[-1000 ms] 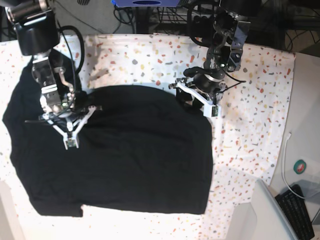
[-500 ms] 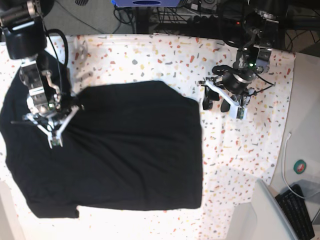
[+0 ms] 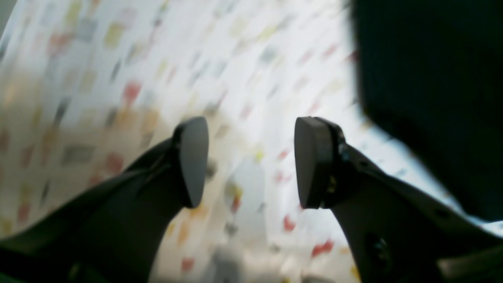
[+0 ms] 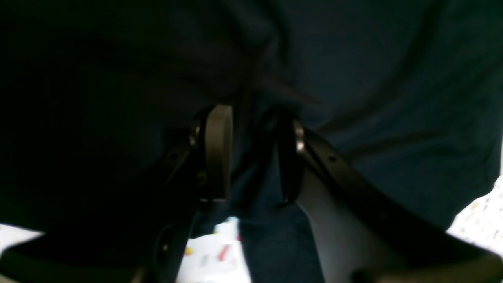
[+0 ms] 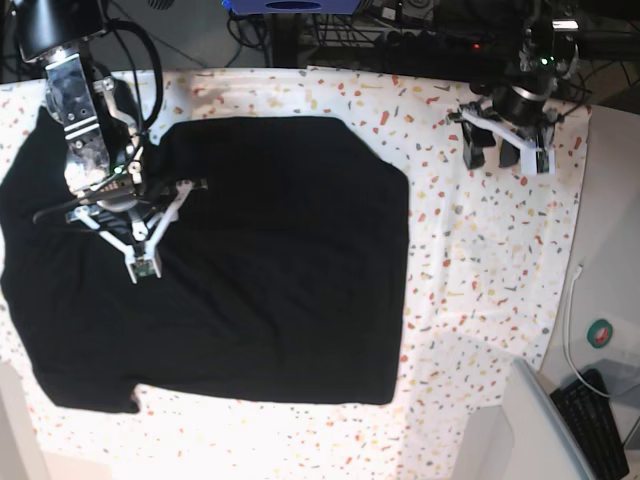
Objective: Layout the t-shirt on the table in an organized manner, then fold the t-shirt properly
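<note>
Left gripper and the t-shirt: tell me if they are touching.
Apart. The base view shows the left gripper over bare table, well clear of the t-shirt; the left wrist view shows open jaws with only speckled cloth between them.

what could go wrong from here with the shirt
The right gripper is part open over the t-shirt, with no cloth pinched between its jaws yet; pulling from just one point may bunch the cloth rather than flatten it. The left gripper is open over the bare table, away from the shirt, so nothing holds that side either and the whole shirt may slide. In the base view the shirt's edge lies at the table's edge and could slip off.
</note>
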{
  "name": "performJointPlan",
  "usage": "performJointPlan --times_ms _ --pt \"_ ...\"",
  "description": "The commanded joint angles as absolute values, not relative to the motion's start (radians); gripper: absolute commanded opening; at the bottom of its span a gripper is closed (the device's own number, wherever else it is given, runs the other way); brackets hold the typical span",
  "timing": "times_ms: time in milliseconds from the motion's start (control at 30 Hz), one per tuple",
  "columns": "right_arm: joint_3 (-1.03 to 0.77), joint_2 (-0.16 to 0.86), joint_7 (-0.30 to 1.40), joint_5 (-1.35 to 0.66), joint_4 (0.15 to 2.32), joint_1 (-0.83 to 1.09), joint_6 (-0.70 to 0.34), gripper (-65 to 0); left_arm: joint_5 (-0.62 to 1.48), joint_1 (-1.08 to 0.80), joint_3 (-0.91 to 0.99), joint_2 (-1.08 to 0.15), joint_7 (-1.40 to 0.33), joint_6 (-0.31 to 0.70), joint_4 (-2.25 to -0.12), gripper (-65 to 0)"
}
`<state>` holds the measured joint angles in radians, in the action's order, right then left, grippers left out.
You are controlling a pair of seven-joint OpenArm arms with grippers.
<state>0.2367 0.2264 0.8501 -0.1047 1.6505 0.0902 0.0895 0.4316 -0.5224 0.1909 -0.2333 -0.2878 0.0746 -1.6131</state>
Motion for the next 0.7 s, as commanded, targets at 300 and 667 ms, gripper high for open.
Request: performJointPlan --times_ms 300,667 --pt "-0.045 0.269 0.825 -0.094 1.56 0.015 0.09 -64.2 0.432 -0.226 -0.185 -0.131 -0.26 0.007 -1.512 -65.0" --pt "-0.087 0.4 0.541 -0.096 0.898 -0.145 0.085 -65.0 0.43 -0.01 -0.248 -0.188 -0.386 -0.03 -1.17 -65.0"
